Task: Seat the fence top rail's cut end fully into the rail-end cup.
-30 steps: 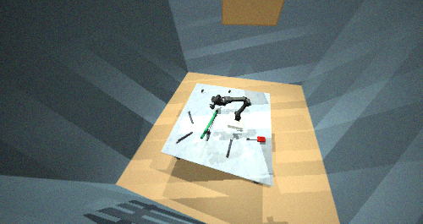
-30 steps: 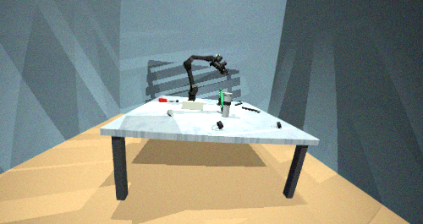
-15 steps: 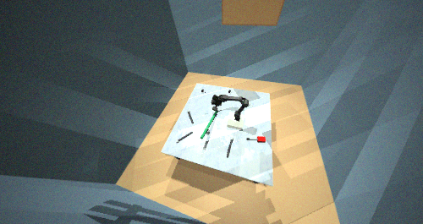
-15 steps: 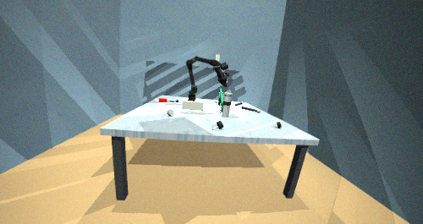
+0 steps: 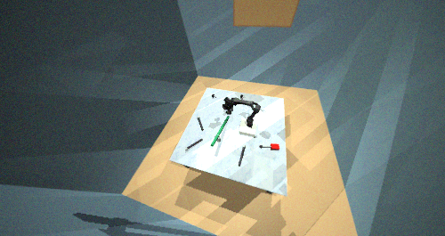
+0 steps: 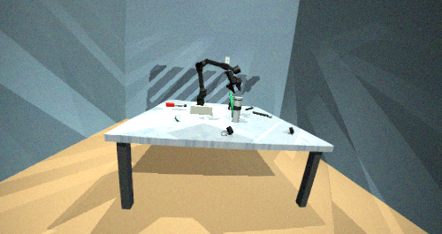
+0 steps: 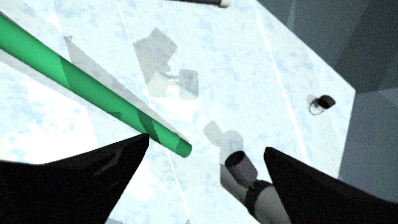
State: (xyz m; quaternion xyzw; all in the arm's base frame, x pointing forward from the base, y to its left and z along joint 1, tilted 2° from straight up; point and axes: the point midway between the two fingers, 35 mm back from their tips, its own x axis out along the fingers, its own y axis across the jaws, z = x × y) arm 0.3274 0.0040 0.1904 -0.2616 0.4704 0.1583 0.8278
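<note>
The green rail (image 5: 220,131) (image 6: 231,101) (image 7: 100,95) slants over the table; its cut end shows in the wrist view. The dark rail-end cup (image 7: 243,169) faces that end across a visible gap, so the rail is outside it. The cup is by the black brace band (image 7: 257,194) (image 6: 238,108), high on the grey post (image 6: 236,117) (image 7: 270,206). My gripper (image 5: 228,113) (image 6: 235,89) (image 7: 206,145) is open and empty above the rail end and cup. In the wrist view the left fingertip overlaps the rail's lower edge; contact cannot be told. The loop cap is too small to make out.
A red-handled tool (image 5: 275,147) (image 6: 170,104) lies beyond the arm's base (image 5: 247,128) (image 6: 201,110). Dark bars (image 5: 200,124) (image 5: 194,144) (image 5: 241,156) lie around the rail. Small dark fittings (image 6: 230,130) (image 6: 291,130) lie near one table edge; one fitting (image 7: 326,102) shows in the wrist view.
</note>
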